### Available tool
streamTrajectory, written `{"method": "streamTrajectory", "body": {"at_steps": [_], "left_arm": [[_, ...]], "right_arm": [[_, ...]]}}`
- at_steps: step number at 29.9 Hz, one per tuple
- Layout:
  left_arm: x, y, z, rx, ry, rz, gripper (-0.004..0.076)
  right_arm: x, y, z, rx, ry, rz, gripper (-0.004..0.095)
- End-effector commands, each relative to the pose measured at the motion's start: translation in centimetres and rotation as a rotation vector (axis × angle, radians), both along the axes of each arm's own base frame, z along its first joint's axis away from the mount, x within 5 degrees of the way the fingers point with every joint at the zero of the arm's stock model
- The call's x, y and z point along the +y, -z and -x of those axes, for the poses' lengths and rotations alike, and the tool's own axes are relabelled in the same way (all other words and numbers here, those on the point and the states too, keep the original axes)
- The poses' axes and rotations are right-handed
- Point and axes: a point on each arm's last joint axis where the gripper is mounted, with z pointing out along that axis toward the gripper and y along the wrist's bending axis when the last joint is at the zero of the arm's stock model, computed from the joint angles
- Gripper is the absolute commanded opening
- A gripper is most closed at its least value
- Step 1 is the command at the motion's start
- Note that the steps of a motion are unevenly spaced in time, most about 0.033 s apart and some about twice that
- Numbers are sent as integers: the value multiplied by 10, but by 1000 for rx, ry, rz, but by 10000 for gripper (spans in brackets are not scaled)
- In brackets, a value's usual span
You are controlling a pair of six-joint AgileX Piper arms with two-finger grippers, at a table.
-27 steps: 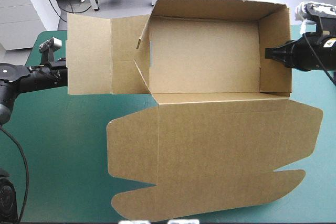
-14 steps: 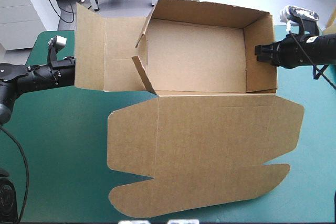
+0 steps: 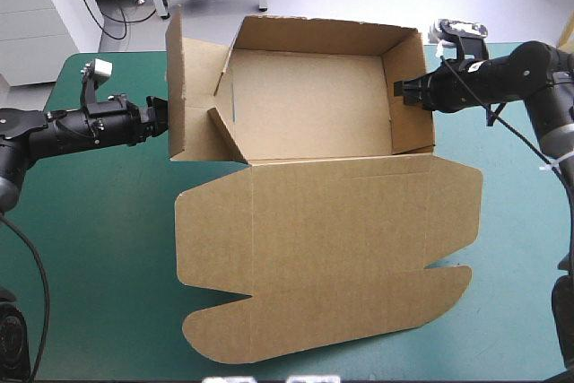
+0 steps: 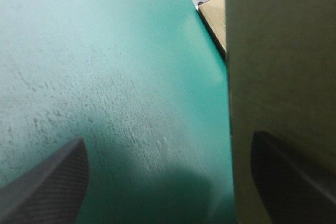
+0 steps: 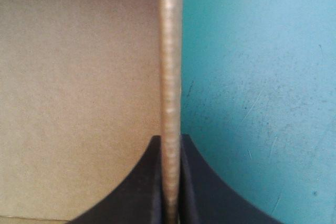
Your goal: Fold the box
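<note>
Two tools flank the box (image 3: 314, 105), which sits on the far half of the counter (image 3: 90, 248) with its walls raised and its lid (image 3: 323, 257) flat toward the near edge. From above, the left tool (image 3: 162, 119) is at the upright left flap (image 3: 193, 87) and the right tool (image 3: 400, 92) is on the right wall (image 3: 411, 127). Left wrist: the fingers are spread wide with the flap's edge between them — nothing gripped. Right wrist: the fingers are clenched on the wall's thin edge. The board looks light and stiff, likely to bend only at its creases — I'd hold it mid-edge near a wall's top, since a hard pinch might dent it.
</note>
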Motion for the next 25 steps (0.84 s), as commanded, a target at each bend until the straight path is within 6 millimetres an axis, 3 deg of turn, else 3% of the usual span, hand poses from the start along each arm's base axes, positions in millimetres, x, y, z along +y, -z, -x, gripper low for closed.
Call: {"method": "streamTrajectory", "body": {"at_steps": [1,13,18,25], "left_arm": [[-5,-25,12,-68,53,66,600],[-6,-25,12,-63,57,61,599],[-17,-24,13,-55,92,61,600],[-30,-19,16,-36,147,7,600]], "right_arm": [[9,-16,-1,-97,22,-29,-17],[49,11,-24,-83,-11,-36,-17],[66,18,-29,-93,-15,-59,-17],[74,24,-32,-80,-23,-63,-17]]}}
